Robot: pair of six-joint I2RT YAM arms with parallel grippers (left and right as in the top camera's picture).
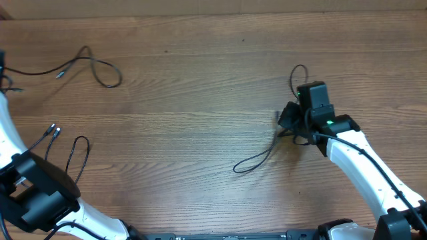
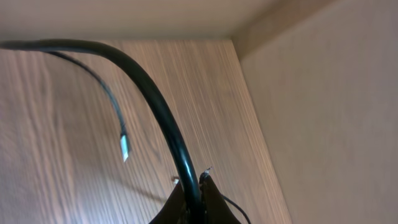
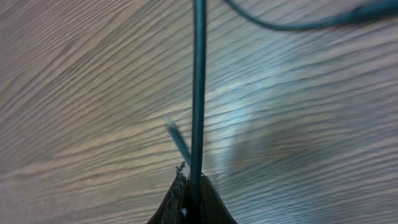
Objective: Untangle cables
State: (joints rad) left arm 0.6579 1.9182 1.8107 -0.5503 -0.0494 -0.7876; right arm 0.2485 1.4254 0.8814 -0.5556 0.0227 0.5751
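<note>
The wooden counter (image 1: 200, 60) takes up nearly all of the overhead view, with the cables spread across it in separate places.

The right arm (image 1: 363, 157) reaches in from the lower right. The left arm (image 1: 40, 193) sits at the lower-left corner, partly cut off by the frame.

The left tool (image 2: 196, 198) is clamped shut on the left cable (image 2: 155, 106), which arcs up and away to the left edge of its wrist view. The right tool (image 3: 191, 198) is also closed, gripping the right cable (image 3: 199, 81), which runs straight up out of the picture. Overhead, cable trails from that tool in a slack loop toward the counter's near edge.

A far cable (image 1: 119, 75) lies looped at the upper left, its tail cut off by the left edge. A near cable (image 1: 80, 137) loops beside the left arm and ends in twin plugs (image 1: 54, 129). It vanishes against the arm's black head, so I cannot tell whether it is the one being held.

A thin cord with a silver plug (image 2: 124, 148) lies beyond the left tool. A blurred plug end (image 3: 176, 138) shows beside the right cable — too soft to identify.
</note>
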